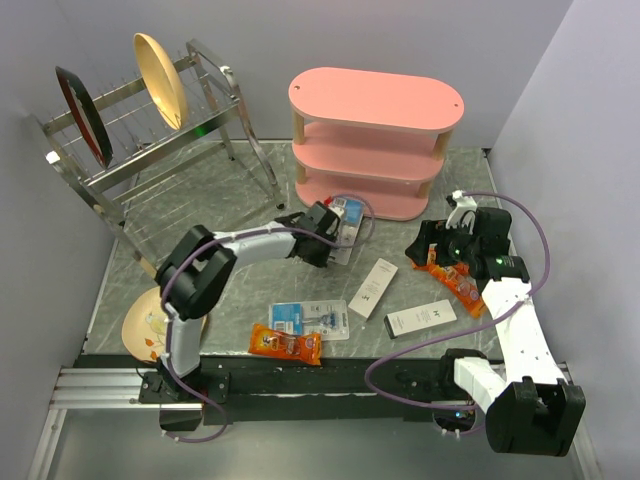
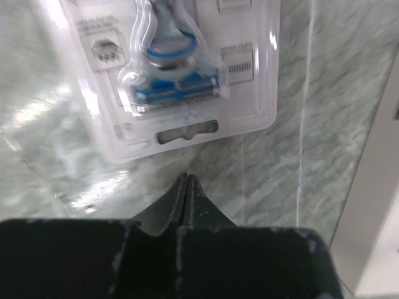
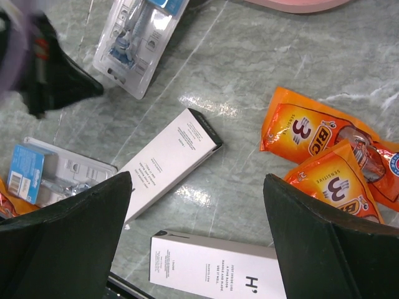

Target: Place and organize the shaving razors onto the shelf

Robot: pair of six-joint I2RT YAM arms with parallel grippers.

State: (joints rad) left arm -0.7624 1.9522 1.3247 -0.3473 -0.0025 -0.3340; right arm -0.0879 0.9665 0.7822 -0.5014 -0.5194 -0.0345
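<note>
Left wrist view: my left gripper (image 2: 187, 179) has its jaws pressed together on nothing, the tips just short of the near edge of a razor pack (image 2: 176, 75) lying flat on the table (image 2: 324, 124). From above, that pack sits at the foot of the pink shelf (image 1: 378, 100), not on it. The other razor pack (image 1: 311, 318) lies nearer the arms. I judge the step is a grasp: spread the jaws, work one finger under the thin edge, and close on the card rim, not the slippery bubble. My right gripper (image 3: 198, 193) hangs wide apart and empty above the orange packets (image 3: 315, 140).
</note>
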